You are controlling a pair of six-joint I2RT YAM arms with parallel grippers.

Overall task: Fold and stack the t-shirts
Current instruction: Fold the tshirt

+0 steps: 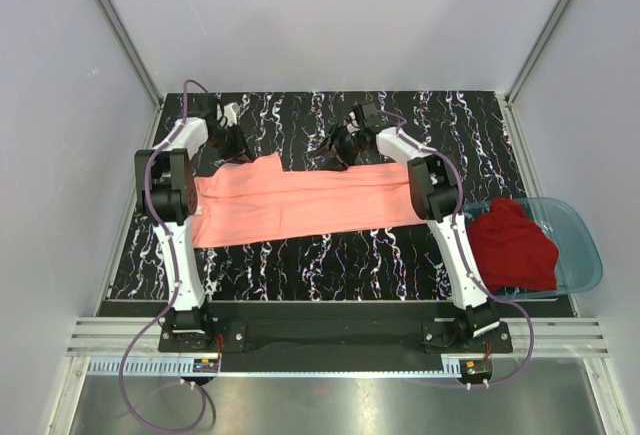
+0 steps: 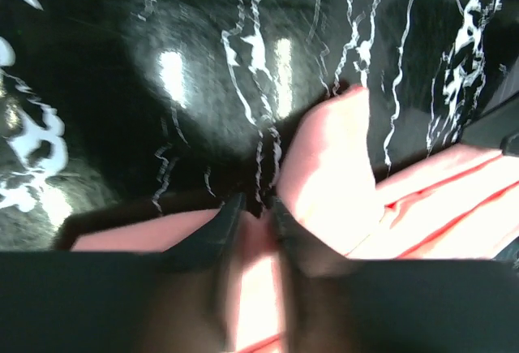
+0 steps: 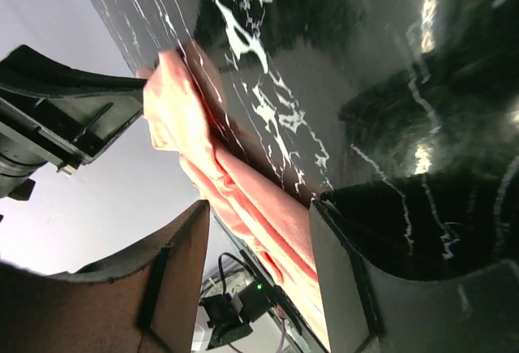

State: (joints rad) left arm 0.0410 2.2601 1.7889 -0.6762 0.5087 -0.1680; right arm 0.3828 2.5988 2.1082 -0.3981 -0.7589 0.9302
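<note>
lining the workspace are plain pale walls with metal posts in the corners, around a glossy black table veined in white like marble. a salmon-pink t-shirt lies stretched in a long band across the middle of the table, between the two arms. a dark red t-shirt sits heaped in a translucent blue basin at the table's right edge.

the left arm and the right arm both reach forward from their bases and bend inward over the far edge of the pink cloth, one at each end.

the left tool has its dark fingers drawn narrow, pinching a fold of the salmon-pink t-shirt just above the table. the right tool shows its fingers further apart, with a bunched strip of the same shirt running between them (i cannot tell whether they actually press on it).
</note>
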